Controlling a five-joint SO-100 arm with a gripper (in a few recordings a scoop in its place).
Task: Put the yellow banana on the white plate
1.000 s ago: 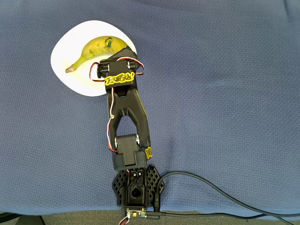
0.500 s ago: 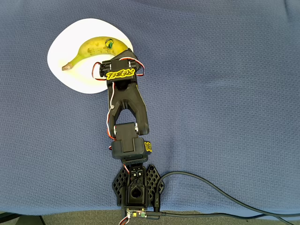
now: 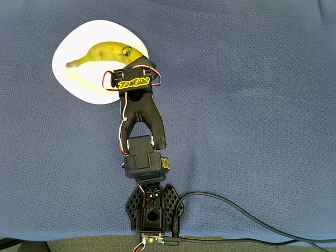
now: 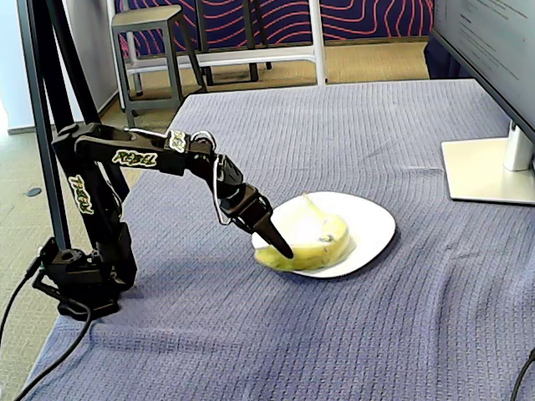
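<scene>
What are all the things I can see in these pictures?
banana: one, yellow with a dark sticker, lying on the plate
plate: one, white, on the cloth
cloth: one, blue, covering the table
monitor stand: one, silver-white, at the right edge of the fixed view
stool: one, grey, on the floor behind the table
cable: one, black, running from the arm's base
arm: one, black with yellow lettering
gripper: one, black, tip at the banana's near end; open or shut unclear

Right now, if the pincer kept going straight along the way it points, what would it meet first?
Most likely the yellow banana lying on the white plate; the pincer tip already sits at its near end, though contact is unclear.
</scene>
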